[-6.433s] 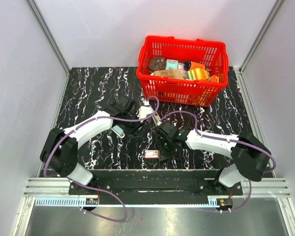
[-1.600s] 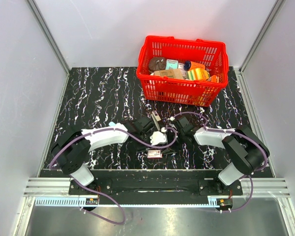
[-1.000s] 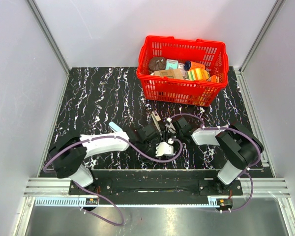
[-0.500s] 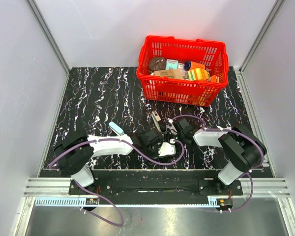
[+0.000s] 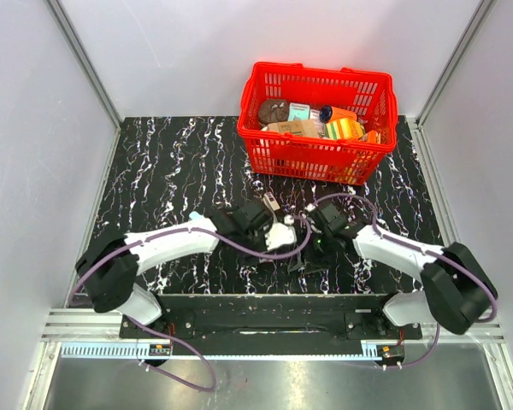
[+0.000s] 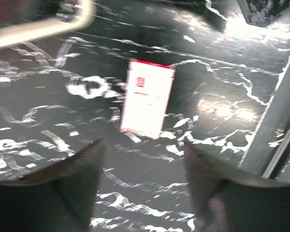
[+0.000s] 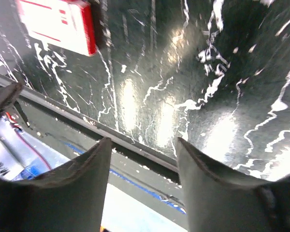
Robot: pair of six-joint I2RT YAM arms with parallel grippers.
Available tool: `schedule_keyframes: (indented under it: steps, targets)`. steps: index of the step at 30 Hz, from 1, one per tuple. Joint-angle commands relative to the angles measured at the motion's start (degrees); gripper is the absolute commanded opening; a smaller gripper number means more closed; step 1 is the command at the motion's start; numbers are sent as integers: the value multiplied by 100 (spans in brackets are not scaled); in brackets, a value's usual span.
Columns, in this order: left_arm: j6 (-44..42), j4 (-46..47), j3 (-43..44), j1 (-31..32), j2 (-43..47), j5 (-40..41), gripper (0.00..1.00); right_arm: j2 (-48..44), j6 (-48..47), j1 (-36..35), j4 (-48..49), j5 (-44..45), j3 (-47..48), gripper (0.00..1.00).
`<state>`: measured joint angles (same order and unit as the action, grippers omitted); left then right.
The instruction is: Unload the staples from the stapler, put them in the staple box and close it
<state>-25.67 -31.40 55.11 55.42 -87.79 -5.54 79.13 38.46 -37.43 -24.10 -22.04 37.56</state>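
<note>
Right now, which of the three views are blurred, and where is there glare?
Left wrist view: motion blur smears the white and red box, with a glare patch on the table to its right. Right wrist view: sharper, but bright streaks reflect off the glossy table. Top external view: sharp and evenly lit.

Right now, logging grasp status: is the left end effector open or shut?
Open. In its wrist view the left end effector holds its fingers apart, nothing between them.
</note>
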Motion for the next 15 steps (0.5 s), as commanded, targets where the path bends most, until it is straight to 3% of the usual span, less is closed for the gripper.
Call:
schedule_keyframes:
  steps: [1,3,12,15]
  targets:
    - [-148,-823,947,-504,665,281,77,-670,-417,-10,-604,823,664,70]
    - [-184,-999,1202,-864,946,221,97,-864,-532,-1,-815,1060,918,81]
    - [149,-1123,1617,-2736,2300,-228,99,-1251,-998,52,-1404,1799,2289,100]
    - [343,-1009,1494,-3518,2713,-456,99,-1269,-1261,43,-1633,2168,2720,99]
